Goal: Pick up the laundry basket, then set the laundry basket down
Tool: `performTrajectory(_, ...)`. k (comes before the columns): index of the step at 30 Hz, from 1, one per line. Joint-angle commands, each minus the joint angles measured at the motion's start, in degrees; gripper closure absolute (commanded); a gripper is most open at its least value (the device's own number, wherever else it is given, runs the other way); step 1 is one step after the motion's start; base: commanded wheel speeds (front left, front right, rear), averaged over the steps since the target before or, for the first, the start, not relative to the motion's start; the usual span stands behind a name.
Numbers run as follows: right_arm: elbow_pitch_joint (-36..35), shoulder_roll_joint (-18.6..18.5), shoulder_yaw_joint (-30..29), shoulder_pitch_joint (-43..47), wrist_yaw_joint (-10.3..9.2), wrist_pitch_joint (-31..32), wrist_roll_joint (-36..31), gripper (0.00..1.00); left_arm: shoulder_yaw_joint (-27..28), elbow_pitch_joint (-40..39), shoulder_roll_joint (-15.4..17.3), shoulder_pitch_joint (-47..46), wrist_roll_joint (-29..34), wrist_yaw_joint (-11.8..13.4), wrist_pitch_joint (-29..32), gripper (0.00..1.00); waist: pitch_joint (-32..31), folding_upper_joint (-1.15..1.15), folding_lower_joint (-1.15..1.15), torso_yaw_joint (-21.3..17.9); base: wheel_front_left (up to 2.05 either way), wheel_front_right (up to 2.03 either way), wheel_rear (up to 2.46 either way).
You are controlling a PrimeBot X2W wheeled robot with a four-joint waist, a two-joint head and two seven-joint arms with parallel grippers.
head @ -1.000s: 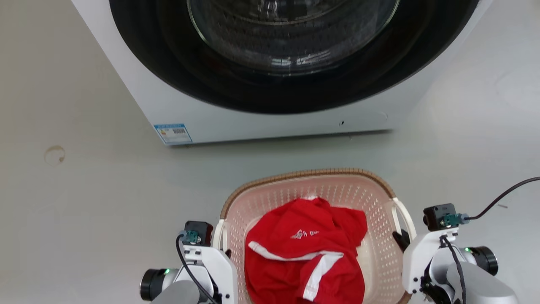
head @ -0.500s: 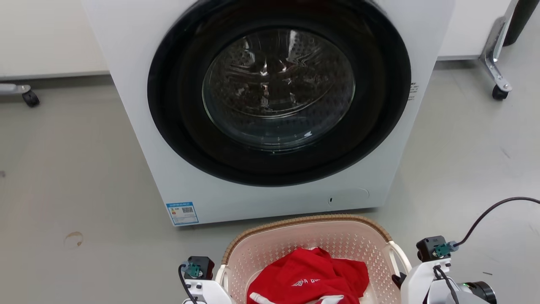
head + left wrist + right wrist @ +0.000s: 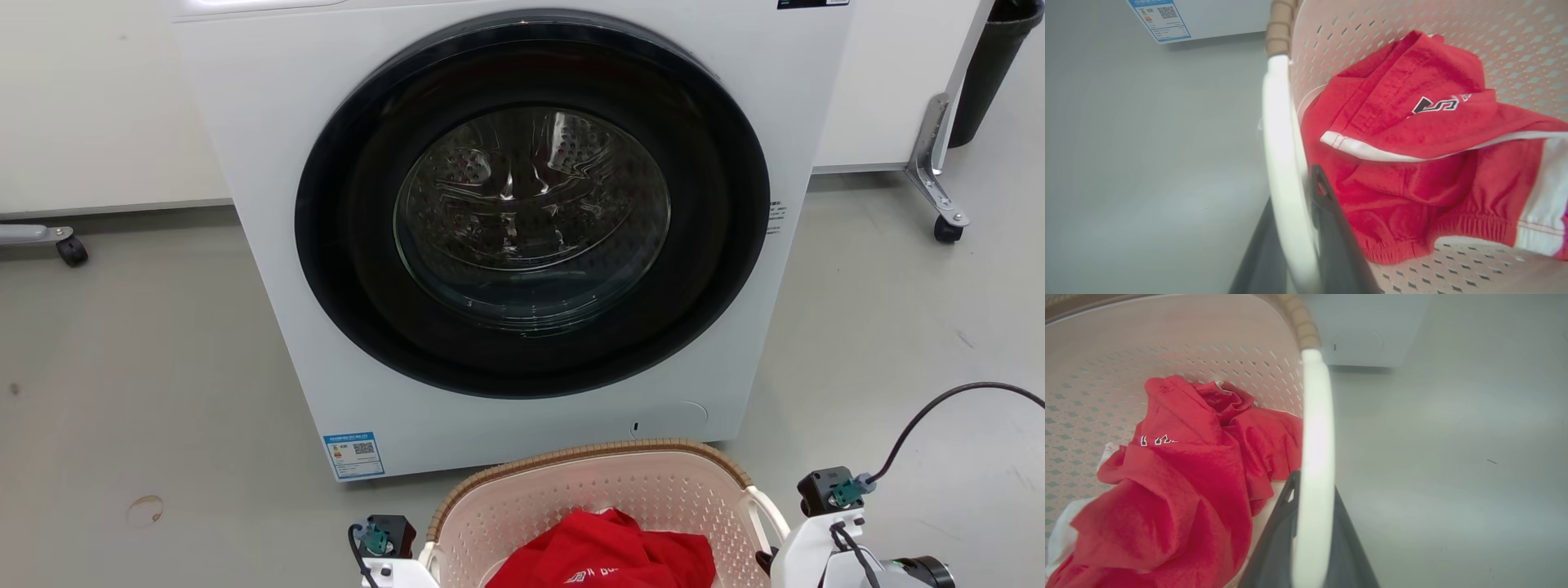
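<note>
Pinching one white handle (image 3: pixel 1280 122) of the laundry basket (image 3: pixel 588 490) with my left pincer (image 3: pixel 1294 192), I am pressing its two dark fingers nearly together, one inside the rim and one outside. My right pincer (image 3: pixel 1312 486) is clamping the opposite handle (image 3: pixel 1316 416) likewise. The basket is showing at the bottom centre of the head view, just before the washer (image 3: pixel 261 245) (its round door filling the middle). The wrist views are showing the red garment (image 3: pixel 1404 122) with its white stripes and lettering; the head view is showing just its top, plus a castor (image 3: pixel 72 251) at the left edge.
</note>
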Motion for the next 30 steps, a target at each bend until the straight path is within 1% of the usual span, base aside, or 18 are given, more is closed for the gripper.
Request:
performTrajectory(1,0.0,-2.7,0.2,-1.7,-0.22,-0.7,0.3,1.0,0.4,0.2,2.6,-0.4,0.4,-0.9,0.7,1.0,-0.1,0.0,0.0,-0.1,0.0,0.0,0.0)
performTrajectory(12,0.2,-2.7,2.3,-1.0,-0.22,0.7,3.6,1.0,-1.4,0.0,2.6,-0.4,-0.2,-0.6,2.9,1.0,-0.2,0.0,0.0,-0.4,0.0,0.0,0.0)
performTrajectory(21,0.1,-2.7,3.9,-1.3,-0.22,0.4,5.4,1.0,-2.2,0.0,2.6,-0.6,-1.0,-0.1,3.1,1.0,0.1,0.0,0.0,-0.1,0.0,0.0,0.0)
performTrajectory(30,-0.1,-2.7,5.6,-1.7,-0.22,-0.1,7.0,1.0,-2.8,0.4,2.6,-1.3,-1.5,-0.2,3.0,1.0,0.4,0.0,0.0,0.4,0.0,0.0,0.0)
